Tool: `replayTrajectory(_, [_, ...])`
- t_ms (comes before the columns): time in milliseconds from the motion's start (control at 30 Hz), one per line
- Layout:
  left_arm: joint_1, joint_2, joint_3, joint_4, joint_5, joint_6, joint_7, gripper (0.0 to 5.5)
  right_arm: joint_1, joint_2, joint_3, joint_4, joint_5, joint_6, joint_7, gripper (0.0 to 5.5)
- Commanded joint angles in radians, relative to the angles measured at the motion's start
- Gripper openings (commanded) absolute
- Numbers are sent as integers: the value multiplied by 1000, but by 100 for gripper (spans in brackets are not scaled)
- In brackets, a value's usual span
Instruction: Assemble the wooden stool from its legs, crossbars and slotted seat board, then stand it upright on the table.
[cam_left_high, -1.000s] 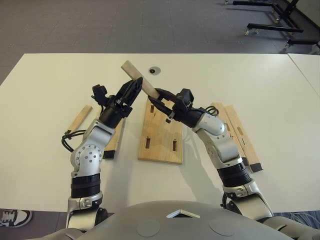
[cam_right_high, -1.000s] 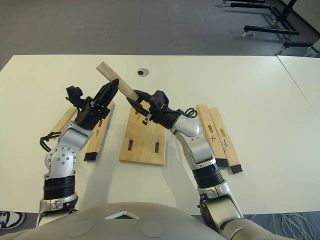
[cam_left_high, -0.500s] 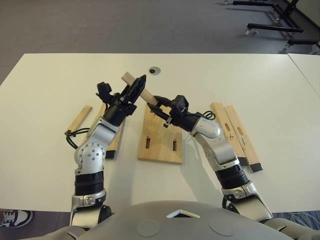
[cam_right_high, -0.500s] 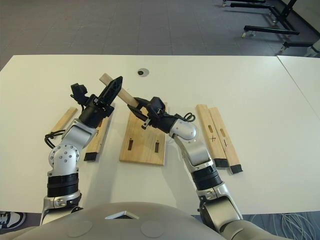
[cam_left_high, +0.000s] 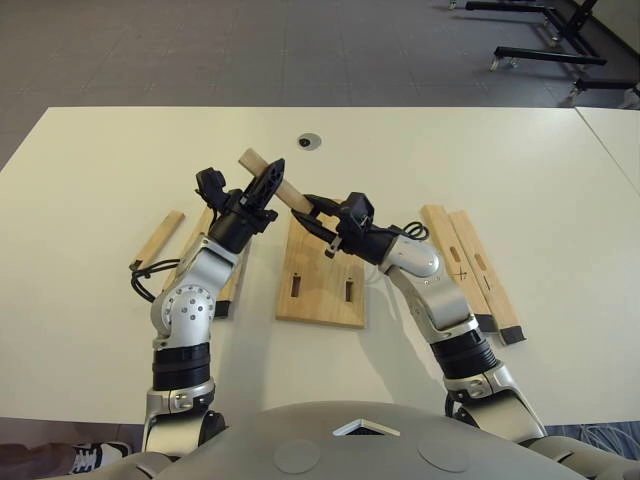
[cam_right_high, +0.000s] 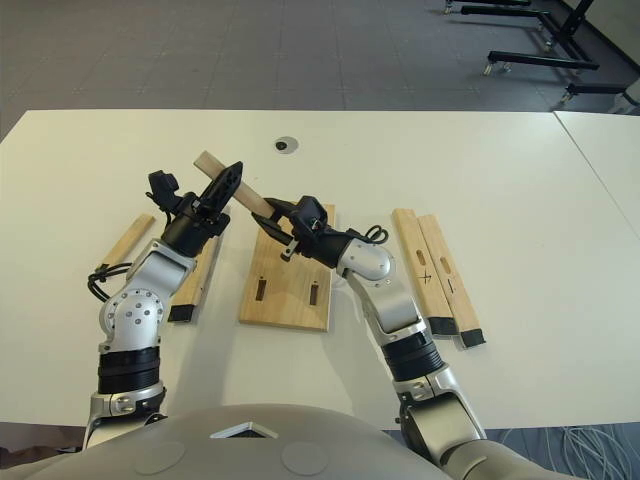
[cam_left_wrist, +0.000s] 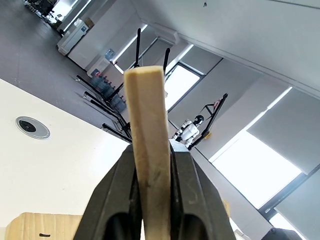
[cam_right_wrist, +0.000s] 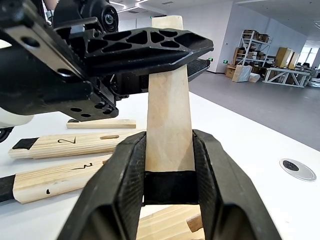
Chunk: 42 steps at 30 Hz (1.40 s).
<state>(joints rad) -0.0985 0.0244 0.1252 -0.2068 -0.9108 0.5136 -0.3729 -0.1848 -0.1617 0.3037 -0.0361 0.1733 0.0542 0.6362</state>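
Crossbar (cam_left_high: 252, 160), clamped in left tool (cam_left_high: 278, 171), right tool (cam_left_high: 312, 205)

Treat the held crossbar as pale bare wood: smooth, matt, with faint grain and a black matt band at one end. The board (cam_left_high: 320, 285) is the same light wood, matt, with straight grain showing. The left claw (cam_left_wrist: 151, 150) and right claw (cam_right_wrist: 170, 135) are black plastic with a dull satin finish, and you can see an open lattice moulded into the left one. The surface (cam_left_high: 480, 160) is off-white, smooth and low in sheen. The legs (cam_left_high: 470, 270) lying on it are light matt wood with black end caps. The other crossbar (cam_left_high: 160, 237) is plain wood.
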Motion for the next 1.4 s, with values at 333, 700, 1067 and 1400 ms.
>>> replayTrajectory(333, [7, 7, 11, -7, 22, -10, 2, 40, -16, 6, -60, -13, 44, 44, -12, 168])
replayTrajectory(700, [2, 2, 58, 43, 86, -52, 70, 39, -12, 25, -212, -127, 282, 224, -29, 354])
replayTrajectory(1067, [118, 129, 90, -192, 236, -149, 69, 39, 34, 93, -238, -87, 177, 132, -213, 354])
replayTrajectory(1400, [105, 307, 110, -42, 480, -354, -37, 39, 80, 121, -215, -94, 112, 83, -282, 354])
